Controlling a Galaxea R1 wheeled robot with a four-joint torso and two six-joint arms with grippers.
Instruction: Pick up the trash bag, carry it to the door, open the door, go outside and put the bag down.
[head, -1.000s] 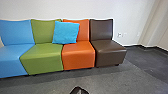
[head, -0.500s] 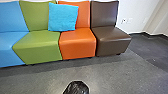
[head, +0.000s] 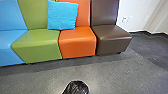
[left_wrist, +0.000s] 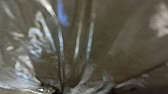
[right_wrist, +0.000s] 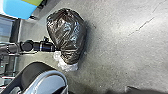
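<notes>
Left claw (right_wrist: 56, 48): closed on the bag (right_wrist: 68, 30) near its narrow end
Right claw: wide or narrow, cannot tell
Bag: black, shiny, bulging, with creases running together toward the left claw; in front of the robot, well apart from the seats; whether its weight rests on the floor (head: 107, 70), cannot tell
Bag's narrow end: crumpled whitish plastic (right_wrist: 68, 67) beside it
Floor: grey, with a thin crack (right_wrist: 141, 26)
Seats: a row, left to right blue (head: 11, 45), green (head: 40, 45), orange (head: 77, 43), brown (head: 111, 40)
Pillow (head: 62, 15): bright blue, upright, slightly tilted, in front of the green and orange backs
Wall (head: 137, 10): pale, with a dark strip (head: 141, 32) along its foot
</notes>
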